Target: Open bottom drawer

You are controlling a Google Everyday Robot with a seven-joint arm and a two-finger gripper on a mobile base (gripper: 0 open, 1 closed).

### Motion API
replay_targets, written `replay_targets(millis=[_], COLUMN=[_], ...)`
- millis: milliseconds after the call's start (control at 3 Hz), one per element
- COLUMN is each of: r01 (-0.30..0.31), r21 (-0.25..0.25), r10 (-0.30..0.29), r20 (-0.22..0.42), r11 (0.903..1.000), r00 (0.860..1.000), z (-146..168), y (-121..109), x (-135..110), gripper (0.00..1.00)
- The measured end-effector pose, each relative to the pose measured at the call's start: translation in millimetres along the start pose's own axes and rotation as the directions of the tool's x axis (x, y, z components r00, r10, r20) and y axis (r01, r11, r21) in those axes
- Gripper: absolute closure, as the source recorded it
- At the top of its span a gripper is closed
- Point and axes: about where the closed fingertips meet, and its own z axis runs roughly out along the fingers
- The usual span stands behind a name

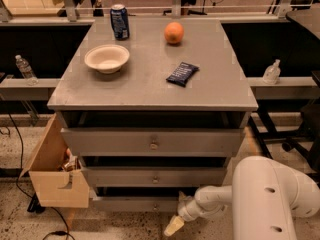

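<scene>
The grey cabinet [150, 89] stands in the middle of the camera view with three drawers. The bottom drawer [130, 204] is the lowest, slimmest grey front, just above the floor. It sits further back than the middle drawer [200, 176] and the top drawer [110, 142] above it. My gripper [174, 225] is low at the floor, right in front of the bottom drawer's right half, at the end of my white arm [260, 199]. The bottom drawer's knob is visible to me.
An open cardboard box [52, 179] stands against the cabinet's left side. On the top are a white bowl [107, 58], a blue can [119, 21], an orange [174, 33] and a dark packet [182, 74]. A chair base [300, 134] is at the right.
</scene>
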Motion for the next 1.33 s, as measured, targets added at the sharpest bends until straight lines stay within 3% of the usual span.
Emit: replay_targets(millis=[333,1333], r01=[0.000,0.001], r21=[0.000,0.000], r10=[0.000,-0.001], r20=[0.000,0.001], r11=[1.0000,1.0000], r00=[1.000,1.000], z=[-0.1,-5.8], y=[0.0,0.6], x=[-0.1,-3.9], gripper=[0.15,0.84])
